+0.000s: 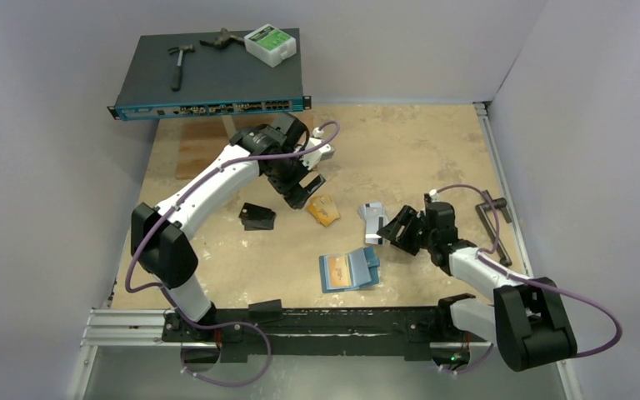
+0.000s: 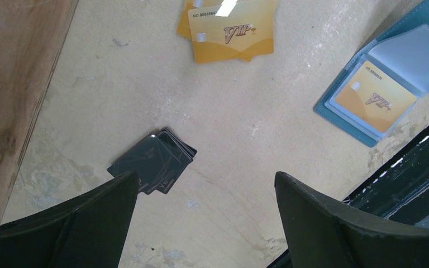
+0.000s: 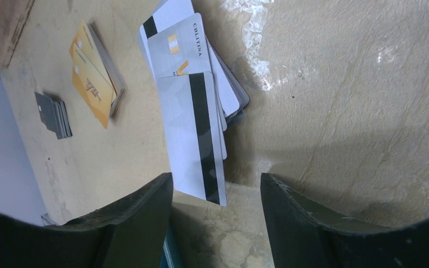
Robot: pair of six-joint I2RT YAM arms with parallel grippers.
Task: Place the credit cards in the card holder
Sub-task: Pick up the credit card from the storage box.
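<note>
The card holder [image 1: 348,270] lies open and flat, teal-blue on the outside, with its pale glossy pockets facing up. One orange-gold card [image 2: 375,99] marked VIP sits inside a clear pocket, next to a loose clear leaf. A small fanned stack of orange-gold cards [image 2: 232,30] lies face up farther back from the holder. Near it, to the right in the top view, a splayed pile of silver-grey cards [image 3: 192,111] lies flat, its nearest card showing a dark stripe

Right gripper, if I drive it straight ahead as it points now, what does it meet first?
Most likely the silver-grey cards: the striped one lies just ahead, between the open fingers of the right gripper. Its height above them is unclear.
</note>
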